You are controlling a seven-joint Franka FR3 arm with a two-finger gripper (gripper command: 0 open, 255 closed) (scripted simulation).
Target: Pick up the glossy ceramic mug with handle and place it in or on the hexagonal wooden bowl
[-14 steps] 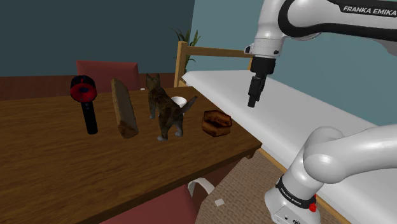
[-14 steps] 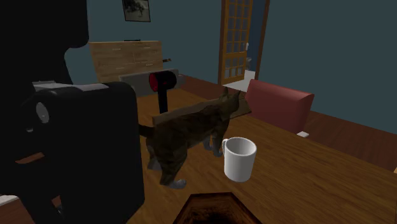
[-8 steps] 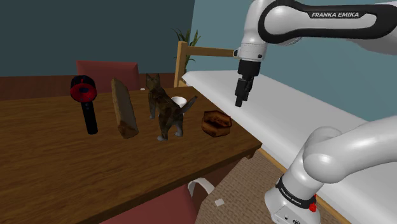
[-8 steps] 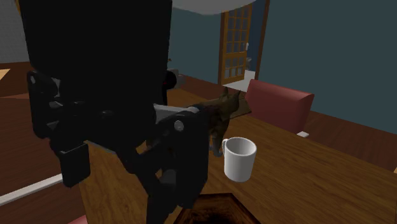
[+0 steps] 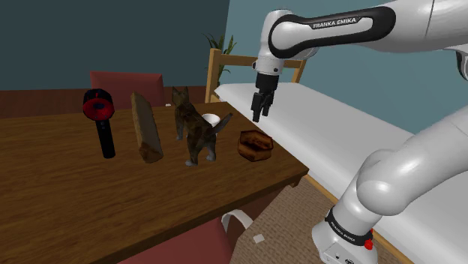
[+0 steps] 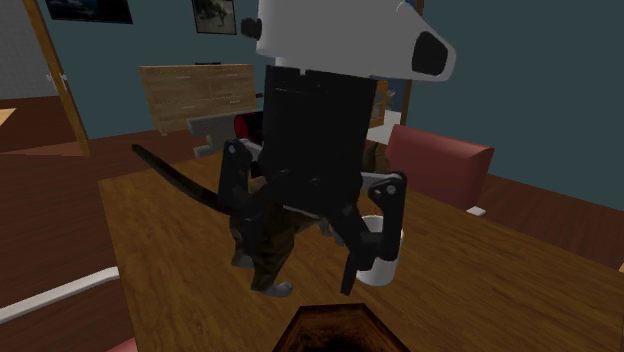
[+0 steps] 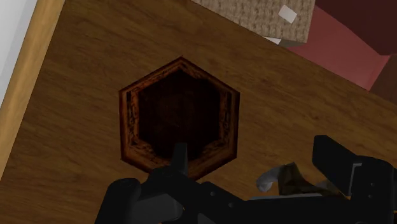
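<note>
Gripper [image 5: 259, 115] now nearer hexagonal bowl [image 5: 255, 145]

White mug [image 5: 212, 118] mostly behind the cat [image 5: 193, 131].

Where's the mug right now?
In the shoulder view, the white mug stands on the table just behind the cat, up-left of the hexagonal bowl.
</note>
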